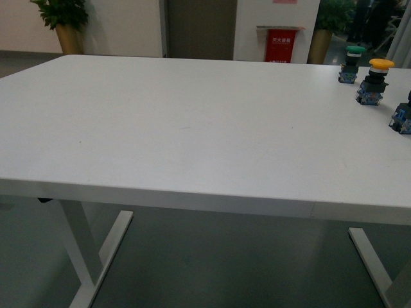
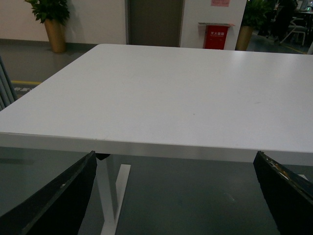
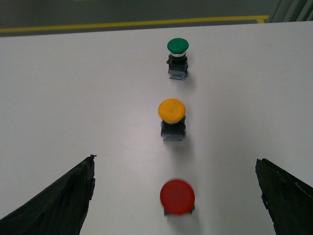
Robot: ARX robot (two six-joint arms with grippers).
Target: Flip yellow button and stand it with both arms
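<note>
Standing upright, cap up, on the far right part of the white table (image 1: 192,128): the yellow button (image 1: 374,81), yellow-orange cap over black collar and blue-grey block resting on the tabletop. Just beyond it, further from the robot, the green button (image 1: 350,64), also cap up. Nearer the robot and hard against the right edge of the front view, a third block (image 1: 402,117), mostly cut off there. Seen from the right wrist camera as a straight row, well spaced and not touching: green button (image 3: 177,58) at one end, yellow button (image 3: 172,119) in the middle, red button (image 3: 177,197) at the other end, slightly blurred. Right gripper (image 3: 177,196) spread wide, its dark fingers at the two lower corners of that picture, holding nothing, the red button between them. Left gripper (image 2: 178,196) likewise spread wide and holding nothing, hanging off the near edge of the table (image 2: 171,98), with only bare tabletop ahead of it. Beyond the table, a potted plant (image 1: 64,22) at far left and a red box (image 1: 280,45) against the wall.
</note>
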